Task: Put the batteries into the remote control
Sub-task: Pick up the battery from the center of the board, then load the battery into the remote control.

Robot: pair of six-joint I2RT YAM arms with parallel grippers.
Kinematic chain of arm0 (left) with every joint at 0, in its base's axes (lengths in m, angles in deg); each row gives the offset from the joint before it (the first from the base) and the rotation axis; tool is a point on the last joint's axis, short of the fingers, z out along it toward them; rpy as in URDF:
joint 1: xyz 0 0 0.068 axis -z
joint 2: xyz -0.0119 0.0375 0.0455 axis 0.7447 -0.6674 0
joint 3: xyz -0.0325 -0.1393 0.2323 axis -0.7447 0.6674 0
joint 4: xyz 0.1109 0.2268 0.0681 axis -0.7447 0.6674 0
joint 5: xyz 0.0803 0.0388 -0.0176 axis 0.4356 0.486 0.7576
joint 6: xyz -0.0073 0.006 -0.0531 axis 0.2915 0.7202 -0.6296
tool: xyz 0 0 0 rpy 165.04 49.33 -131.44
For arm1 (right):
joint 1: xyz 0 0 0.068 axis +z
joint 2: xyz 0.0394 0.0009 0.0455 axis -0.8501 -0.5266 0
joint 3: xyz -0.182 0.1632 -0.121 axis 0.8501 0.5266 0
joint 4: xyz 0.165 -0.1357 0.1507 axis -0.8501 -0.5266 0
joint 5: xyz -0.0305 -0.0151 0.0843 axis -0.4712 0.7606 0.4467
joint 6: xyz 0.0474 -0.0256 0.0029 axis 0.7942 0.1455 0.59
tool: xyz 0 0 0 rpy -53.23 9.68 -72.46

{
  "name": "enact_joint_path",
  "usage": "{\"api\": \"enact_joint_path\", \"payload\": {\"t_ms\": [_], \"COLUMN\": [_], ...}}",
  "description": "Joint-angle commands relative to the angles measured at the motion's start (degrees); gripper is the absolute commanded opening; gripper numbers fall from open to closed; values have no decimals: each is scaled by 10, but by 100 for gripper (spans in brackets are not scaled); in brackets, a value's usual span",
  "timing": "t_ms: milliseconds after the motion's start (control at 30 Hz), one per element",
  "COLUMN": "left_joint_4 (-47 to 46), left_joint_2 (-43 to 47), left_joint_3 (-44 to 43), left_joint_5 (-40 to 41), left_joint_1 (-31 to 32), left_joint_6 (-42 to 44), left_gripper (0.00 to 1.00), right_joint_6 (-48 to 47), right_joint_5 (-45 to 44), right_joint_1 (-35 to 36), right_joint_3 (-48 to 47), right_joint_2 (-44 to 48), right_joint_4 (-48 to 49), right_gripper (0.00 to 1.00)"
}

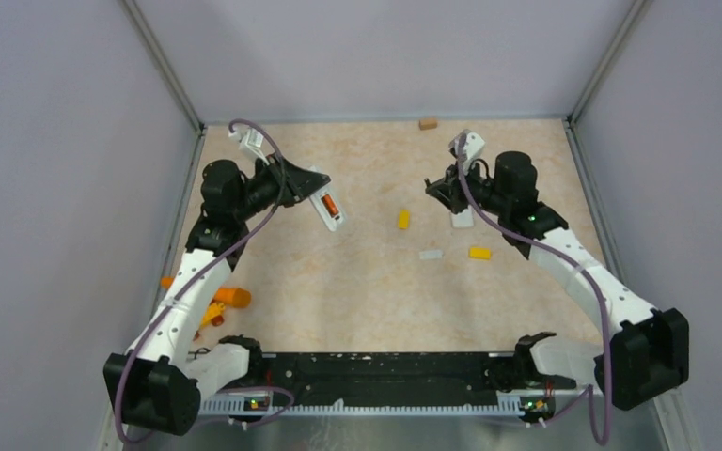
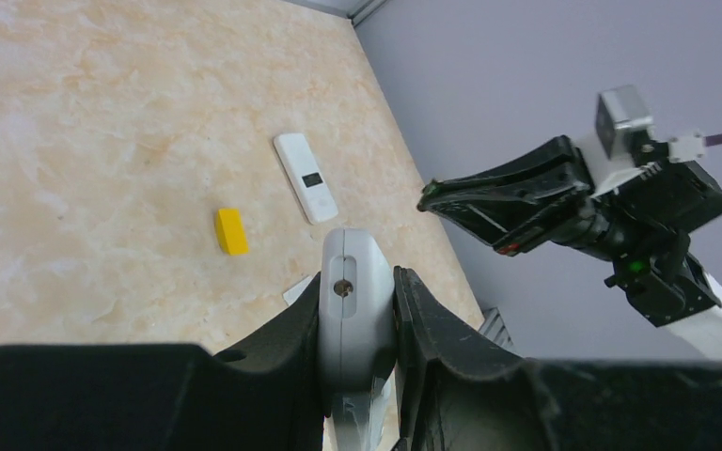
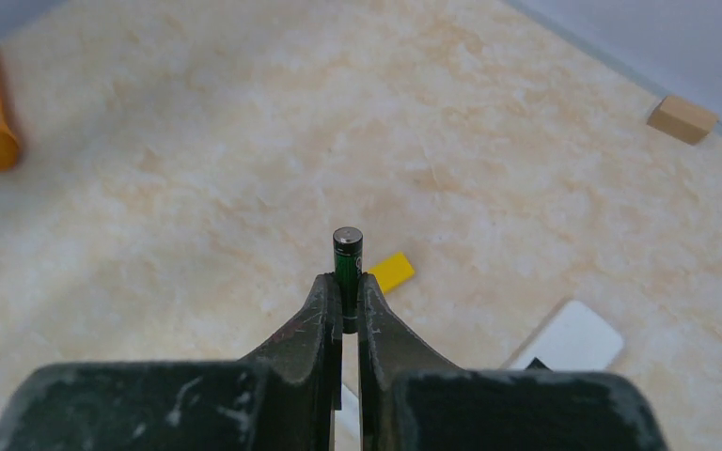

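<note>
The right wrist view shows the right gripper's [image 3: 346, 287] pinched battery [image 3: 347, 250].

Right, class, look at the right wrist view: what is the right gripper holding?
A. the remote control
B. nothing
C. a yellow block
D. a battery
D: the right gripper is shut on a slim dark battery that sticks up between its fingers, while the remote control sits in the left gripper.
</note>
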Motion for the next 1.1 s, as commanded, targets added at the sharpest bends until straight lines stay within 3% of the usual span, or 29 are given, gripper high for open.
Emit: {"api": "enact_joint_path", "payload": {"t_ms": [0,200,467,700,1067], "left_joint_4": [-81,-147,-232,-337,-504], "left_joint_2": [-23,-62,-129,-205,-274], "left_joint_3": [15,41,63,71,97], "left_joint_5": [-20,-21,9,11,-28], "left_joint_1": [-1,20,89,140,148], "left_joint_6": [-64,-117,-147,-185,-307], "left_gripper": [0,0,0,0,0], "right_joint_6": [186,267,413,378,356], "right_joint_5": [-11,-1,43,-56,-201], "right_joint_1": [0,3,29,140,243], "right_joint_3": [9,-32,-16,-104,-216], "right_joint_2": [59,75,106,66,-40], "right_joint_4": [100,-24,-45,-207,-322], "right_gripper": [0,0,0,0,0]}}
